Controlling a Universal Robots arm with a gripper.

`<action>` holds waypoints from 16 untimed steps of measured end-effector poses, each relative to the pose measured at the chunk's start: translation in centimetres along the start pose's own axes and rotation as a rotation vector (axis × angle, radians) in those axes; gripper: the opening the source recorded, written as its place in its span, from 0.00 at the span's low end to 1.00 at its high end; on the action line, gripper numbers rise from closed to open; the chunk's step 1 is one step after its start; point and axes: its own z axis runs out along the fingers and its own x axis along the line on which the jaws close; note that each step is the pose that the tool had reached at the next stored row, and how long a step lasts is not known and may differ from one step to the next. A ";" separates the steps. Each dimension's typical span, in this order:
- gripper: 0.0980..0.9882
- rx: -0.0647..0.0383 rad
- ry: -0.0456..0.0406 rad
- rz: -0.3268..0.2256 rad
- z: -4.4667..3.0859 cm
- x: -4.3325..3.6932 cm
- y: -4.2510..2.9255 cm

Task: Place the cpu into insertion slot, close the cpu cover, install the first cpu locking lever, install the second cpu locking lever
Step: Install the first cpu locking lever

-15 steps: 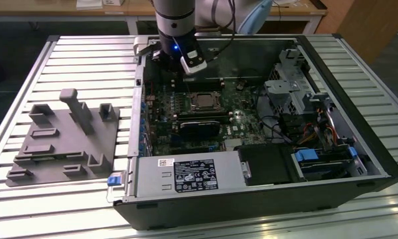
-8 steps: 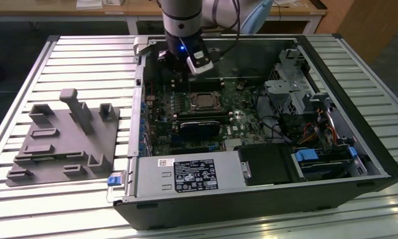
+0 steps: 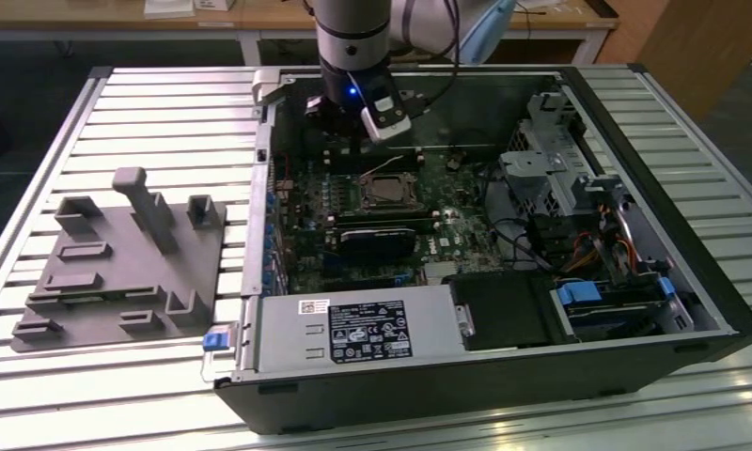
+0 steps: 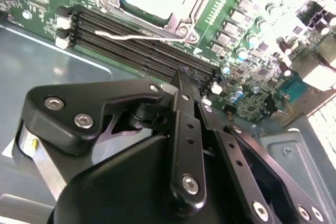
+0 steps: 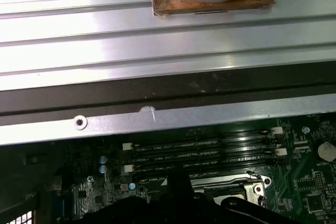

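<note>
Gripper [image 4: 190,83] closed on nothing, hovering over the memory slots [image 4: 131,43] just beside the socket [image 4: 181,24]. Cpu [image 3: 383,194] sits inside the socket, and a locking lever [image 4: 142,36] lies loose across the slots. Risk: dropping here could snag and bend that lever.

- The cpu [image 3: 385,194], a small flat square chip, lies level near the middle of the motherboard [image 3: 311,221]; in the second wrist view its top glares white
- The cpu cover [image 4: 181,22], a silvery metal frame, lies flat around it
- One locking lever [image 4: 136,36], a thin pale rod, lies across the memory slots [image 4: 131,53] beside the cover
</note>
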 end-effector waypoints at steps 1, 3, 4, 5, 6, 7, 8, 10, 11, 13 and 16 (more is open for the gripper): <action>0.01 0.000 0.0000 0.000 0.00 0.00 0.00; 0.01 0.000 0.0000 0.000 0.00 -0.01 0.00; 0.01 0.000 0.0000 0.000 0.00 -0.01 0.01; 0.01 0.000 -0.0003 0.000 0.01 -0.02 0.00; 0.01 0.000 -0.0023 -0.001 0.02 -0.02 0.00; 0.01 0.000 -0.0074 -0.002 0.06 -0.02 0.00; 0.01 0.000 -0.0140 -0.003 0.10 -0.01 -0.02; 0.01 0.001 -0.0304 -0.007 0.17 -0.01 -0.03; 0.01 0.002 -0.0399 -0.009 0.19 -0.01 -0.04; 0.01 0.003 -0.0578 -0.013 0.27 0.00 -0.05; 0.01 0.003 -0.0671 -0.015 0.47 -0.04 -0.09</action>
